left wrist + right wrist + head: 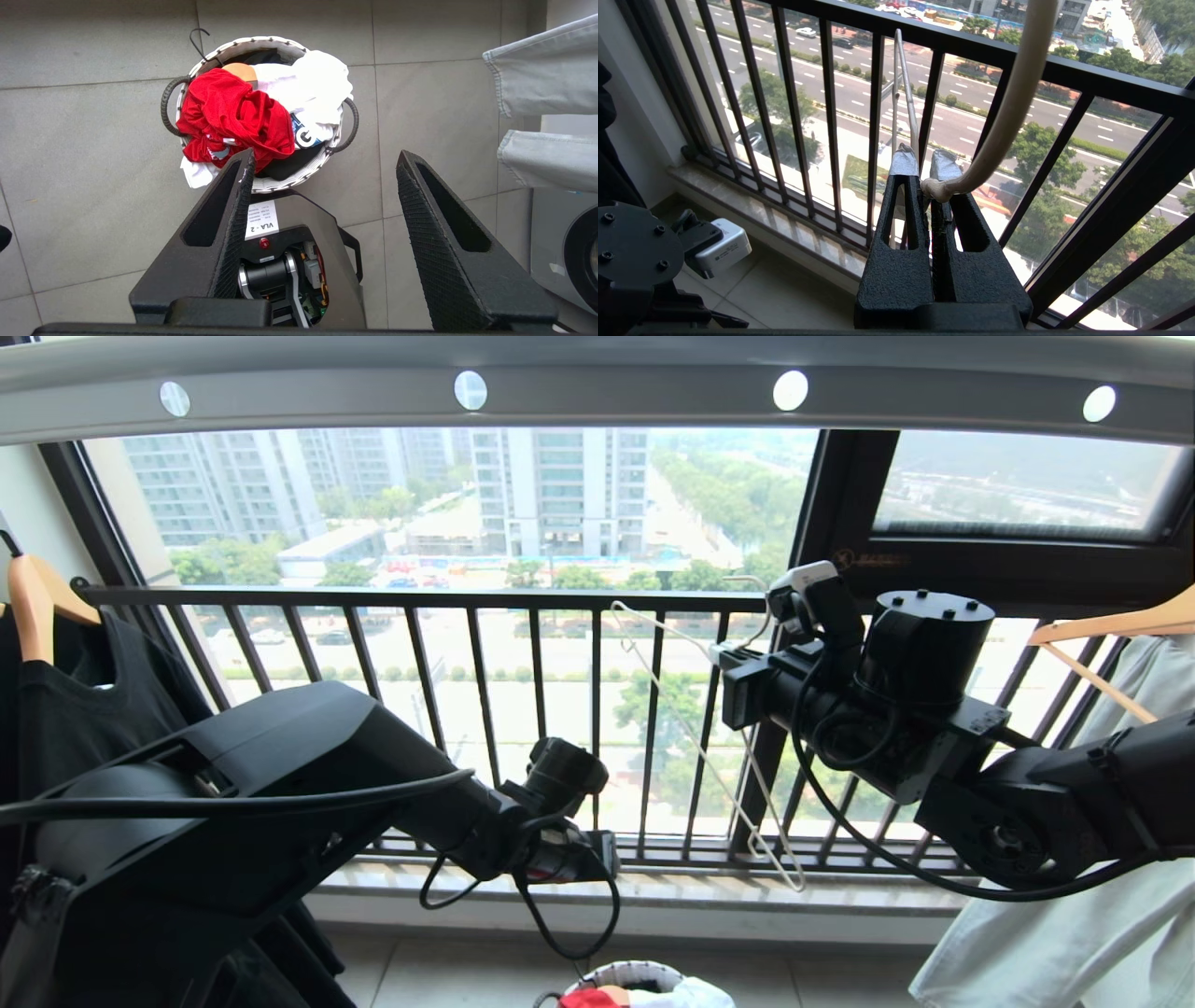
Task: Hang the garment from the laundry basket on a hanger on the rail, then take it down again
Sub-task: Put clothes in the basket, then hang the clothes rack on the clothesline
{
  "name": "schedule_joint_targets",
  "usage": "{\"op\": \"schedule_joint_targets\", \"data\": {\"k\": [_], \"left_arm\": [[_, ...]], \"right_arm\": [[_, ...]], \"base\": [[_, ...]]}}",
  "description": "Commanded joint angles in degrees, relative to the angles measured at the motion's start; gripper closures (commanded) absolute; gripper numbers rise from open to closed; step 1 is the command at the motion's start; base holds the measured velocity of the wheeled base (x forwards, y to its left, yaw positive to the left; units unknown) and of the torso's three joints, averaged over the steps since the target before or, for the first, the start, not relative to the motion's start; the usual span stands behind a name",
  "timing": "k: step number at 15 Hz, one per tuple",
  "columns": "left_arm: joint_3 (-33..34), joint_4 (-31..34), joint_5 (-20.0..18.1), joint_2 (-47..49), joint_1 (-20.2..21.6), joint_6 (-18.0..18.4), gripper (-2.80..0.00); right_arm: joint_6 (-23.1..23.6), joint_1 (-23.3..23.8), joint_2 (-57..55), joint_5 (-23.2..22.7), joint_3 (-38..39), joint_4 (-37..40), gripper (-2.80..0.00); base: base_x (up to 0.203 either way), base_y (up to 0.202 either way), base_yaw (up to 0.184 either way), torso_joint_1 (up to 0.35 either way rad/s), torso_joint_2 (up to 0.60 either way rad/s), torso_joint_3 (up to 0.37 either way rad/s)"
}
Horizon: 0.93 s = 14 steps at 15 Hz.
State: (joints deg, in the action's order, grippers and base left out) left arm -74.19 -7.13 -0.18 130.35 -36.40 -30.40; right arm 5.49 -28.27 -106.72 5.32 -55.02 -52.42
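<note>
one red garment (233, 116) heaped in one laundry basket (261, 184) with two dark loop handles, upper centre of the left wrist view. left gripper (322, 168) just below it in that view, two fingers spread, grasping nothing. right gripper (923, 161) at frame centre of the right wrist view, clenched on one white wire hanger (709, 756). one rail (597, 392) across the top of the head view, four round holes. two wooden hangers at the side edges there.
</note>
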Motion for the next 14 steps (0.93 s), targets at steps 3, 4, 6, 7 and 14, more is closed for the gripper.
{"op": "schedule_joint_targets", "data": {"k": [3, 4, 6, 7, 14], "left_arm": [[0.10, -0.01, 0.01, -0.28, 0.01, -0.18, -2.80], [0.10, 0.10, 0.01, -0.32, -0.07, -0.14, -0.87], [0.10, 0.10, -0.01, -0.64, 0.01, -0.18, 0.00], [0.10, 0.07, -0.03, -0.75, -0.07, -0.18, 0.00], [0.19, 0.19, -0.08, -2.59, -0.16, -0.53, 0.00]], "right_arm": [[0.05, -0.03, 0.02, 0.01, 0.00, -0.31, 0.00], [0.05, -0.03, -0.07, -0.03, 0.00, -0.31, 0.00], [0.05, -0.03, -0.16, 0.05, 0.00, -0.31, 0.00], [0.13, -0.03, -0.16, -0.04, 0.08, -0.31, 0.00], [0.19, -0.12, 0.02, -0.04, 1.77, -0.31, 0.00]], "base": [[0.000, 0.000, 0.000, 0.000, 0.00, 0.000], [0.000, 0.000, 0.000, 0.000, 0.00, 0.000], [0.000, 0.000, 0.000, 0.000, 0.00, 0.000], [0.000, 0.000, 0.000, 0.000, 0.00, 0.000], [0.000, 0.000, 0.000, 0.000, 0.00, 0.000]]}}
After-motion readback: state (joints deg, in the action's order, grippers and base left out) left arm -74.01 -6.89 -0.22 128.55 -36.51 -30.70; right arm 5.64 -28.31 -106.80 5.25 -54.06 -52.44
